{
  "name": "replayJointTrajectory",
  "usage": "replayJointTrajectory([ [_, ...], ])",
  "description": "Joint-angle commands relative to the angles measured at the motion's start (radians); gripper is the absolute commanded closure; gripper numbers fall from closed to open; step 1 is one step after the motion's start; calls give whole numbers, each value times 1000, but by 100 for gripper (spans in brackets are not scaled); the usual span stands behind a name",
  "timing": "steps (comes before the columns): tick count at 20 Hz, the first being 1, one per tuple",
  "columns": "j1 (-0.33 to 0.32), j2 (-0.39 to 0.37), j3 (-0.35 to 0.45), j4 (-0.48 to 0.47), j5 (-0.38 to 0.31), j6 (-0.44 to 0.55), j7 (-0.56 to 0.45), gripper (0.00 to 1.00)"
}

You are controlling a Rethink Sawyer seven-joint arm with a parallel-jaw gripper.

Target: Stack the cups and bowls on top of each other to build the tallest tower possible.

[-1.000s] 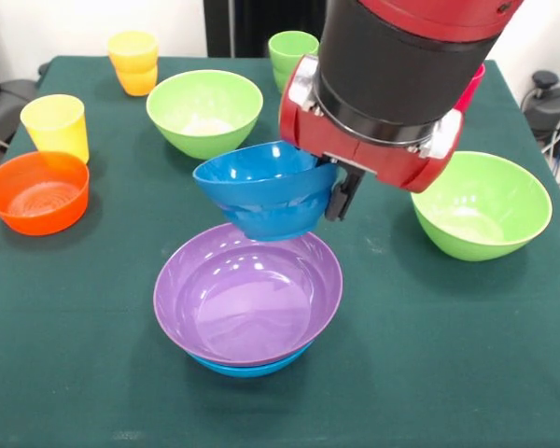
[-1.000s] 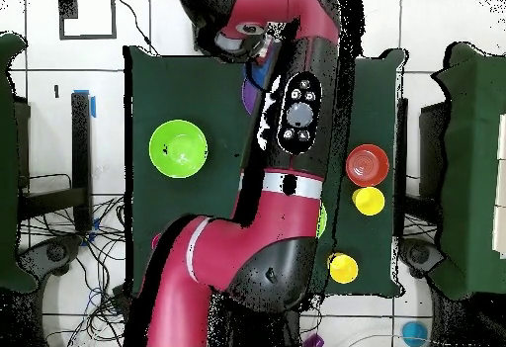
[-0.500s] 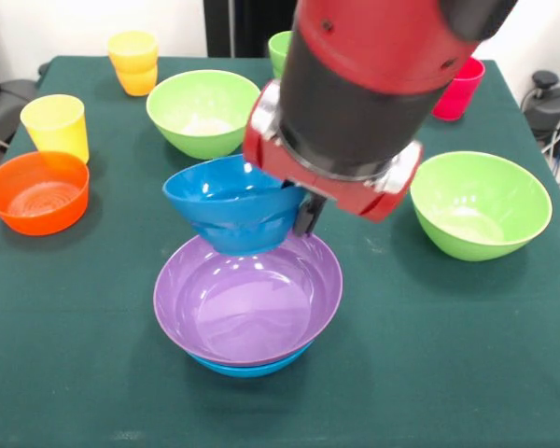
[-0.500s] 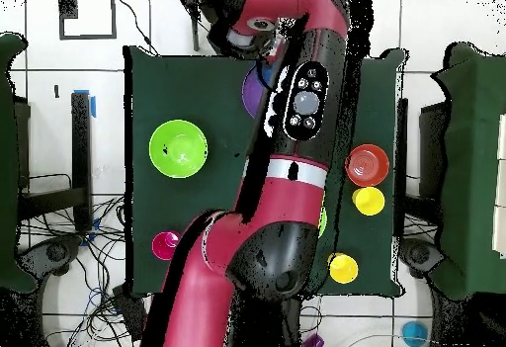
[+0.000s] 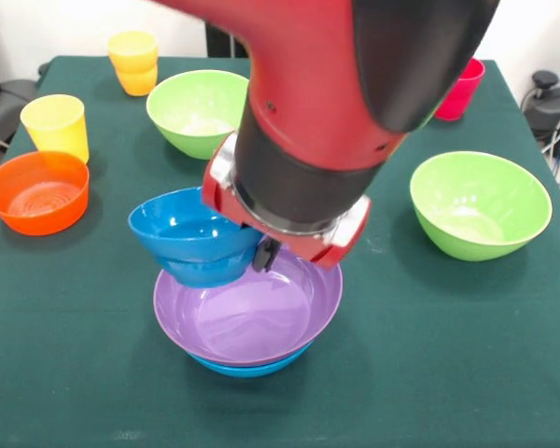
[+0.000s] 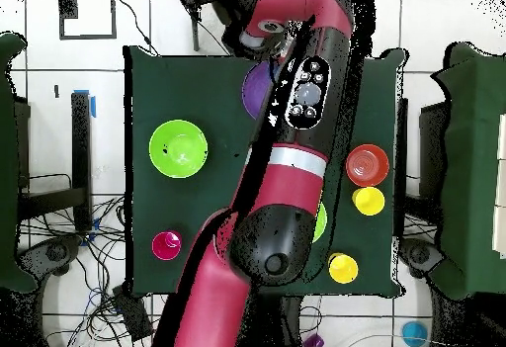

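My gripper (image 5: 259,254) is shut on the rim of the small blue bowl (image 5: 194,241) and holds it tilted just above the left rim of the wide purple bowl (image 5: 252,313). The purple bowl sits nested in the large blue bowl (image 5: 247,367); it also shows in the overhead view (image 6: 256,92). Two large light green bowls (image 5: 203,110) (image 5: 481,203) and the small orange bowl (image 5: 35,191) stand apart on the table. The yellow cup (image 5: 56,124), orange-yellow cup (image 5: 133,61) and red cup (image 5: 459,89) stand at the back. The light green cup is hidden behind the arm.
The green tablecloth (image 5: 448,355) covers the table. The thick red arm (image 6: 296,155) spans the table's middle in the overhead view and hides the gripper there. One green bowl (image 6: 178,147) and the red cup (image 6: 165,245) show to its left.
The arm has carried the small blue bowl down and toward the picture's left, from behind the purple bowl to just over its left rim.
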Motion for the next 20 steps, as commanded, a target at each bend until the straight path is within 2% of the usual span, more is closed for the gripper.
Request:
replayJointTrajectory([
  [1,-25,28,-186,6,113,-68,-133,100],
  [6,-31,45,-243,11,186,-101,-142,100],
  [9,-27,43,-264,16,221,-83,-141,100],
  [20,-14,96,-275,26,283,-135,-123,100],
])
